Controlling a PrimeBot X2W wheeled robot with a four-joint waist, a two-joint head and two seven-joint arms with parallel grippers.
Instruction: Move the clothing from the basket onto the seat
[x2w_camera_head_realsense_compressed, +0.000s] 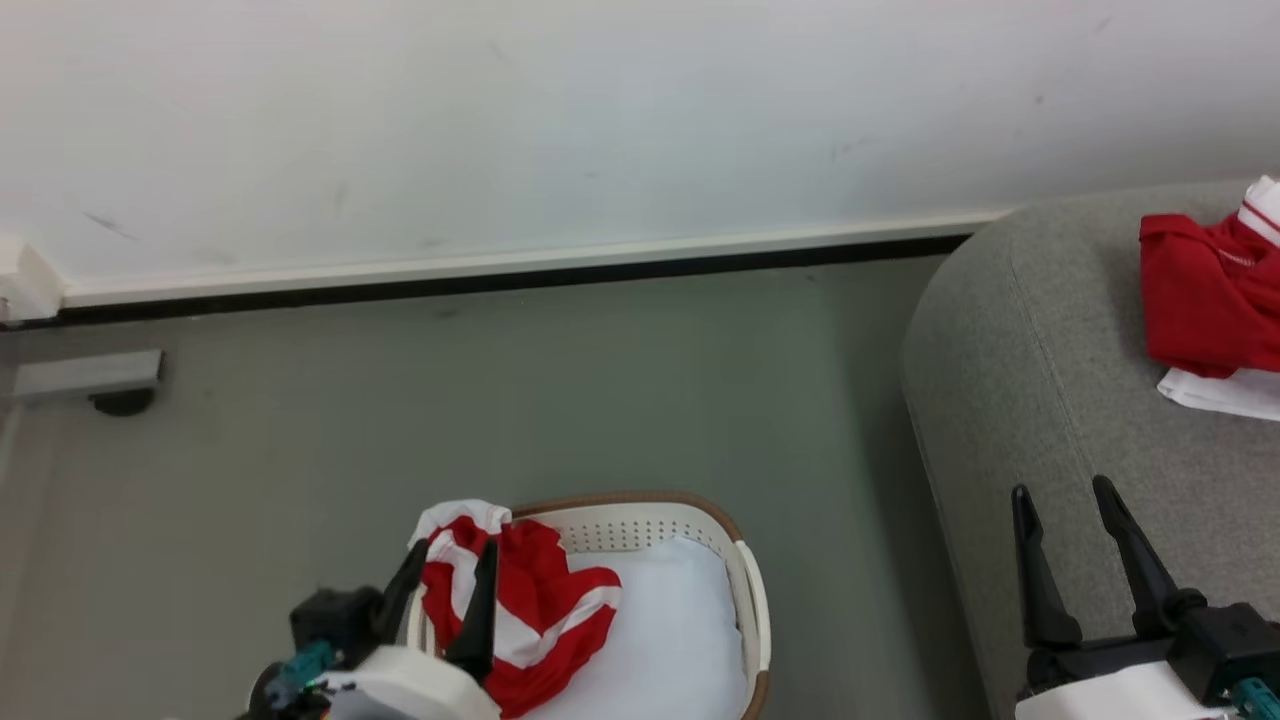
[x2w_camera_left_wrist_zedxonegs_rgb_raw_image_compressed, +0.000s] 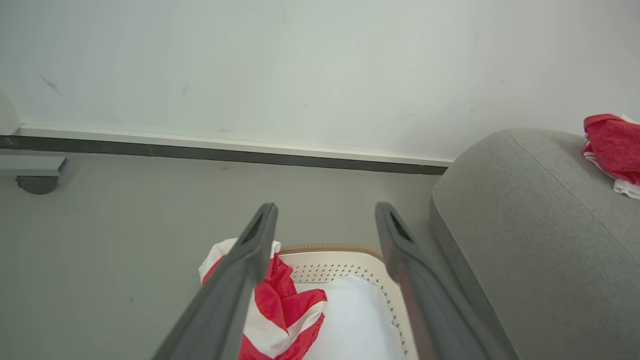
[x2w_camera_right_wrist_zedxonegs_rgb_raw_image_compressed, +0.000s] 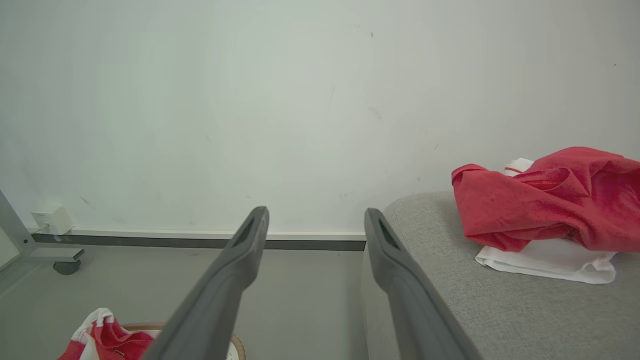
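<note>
A red garment with white stripes (x2w_camera_head_realsense_compressed: 530, 610) (x2w_camera_left_wrist_zedxonegs_rgb_raw_image_compressed: 280, 312) (x2w_camera_right_wrist_zedxonegs_rgb_raw_image_compressed: 102, 337) hangs over the left rim of the cream basket (x2w_camera_head_realsense_compressed: 748, 590) (x2w_camera_left_wrist_zedxonegs_rgb_raw_image_compressed: 340, 270), which holds a pale white liner (x2w_camera_head_realsense_compressed: 665, 640). My left gripper (x2w_camera_head_realsense_compressed: 455, 565) (x2w_camera_left_wrist_zedxonegs_rgb_raw_image_compressed: 325, 220) hovers open just above that garment, gripping nothing. On the grey seat (x2w_camera_head_realsense_compressed: 1010, 350) (x2w_camera_left_wrist_zedxonegs_rgb_raw_image_compressed: 525, 225) (x2w_camera_right_wrist_zedxonegs_rgb_raw_image_compressed: 500, 310) lie a red garment (x2w_camera_head_realsense_compressed: 1205, 295) (x2w_camera_left_wrist_zedxonegs_rgb_raw_image_compressed: 612, 142) (x2w_camera_right_wrist_zedxonegs_rgb_raw_image_compressed: 545, 200) and a white cloth (x2w_camera_head_realsense_compressed: 1225, 392) (x2w_camera_right_wrist_zedxonegs_rgb_raw_image_compressed: 545, 260) under it. My right gripper (x2w_camera_head_realsense_compressed: 1062, 500) (x2w_camera_right_wrist_zedxonegs_rgb_raw_image_compressed: 316, 220) stands open and empty over the seat's near edge.
A white wall with a white and black baseboard (x2w_camera_head_realsense_compressed: 500, 272) runs behind the grey floor (x2w_camera_head_realsense_compressed: 500, 400). A grey wheeled leg of some furniture (x2w_camera_head_realsense_compressed: 90, 378) (x2w_camera_right_wrist_zedxonegs_rgb_raw_image_compressed: 57, 257) stands at far left, next to a white wall box (x2w_camera_right_wrist_zedxonegs_rgb_raw_image_compressed: 50, 220).
</note>
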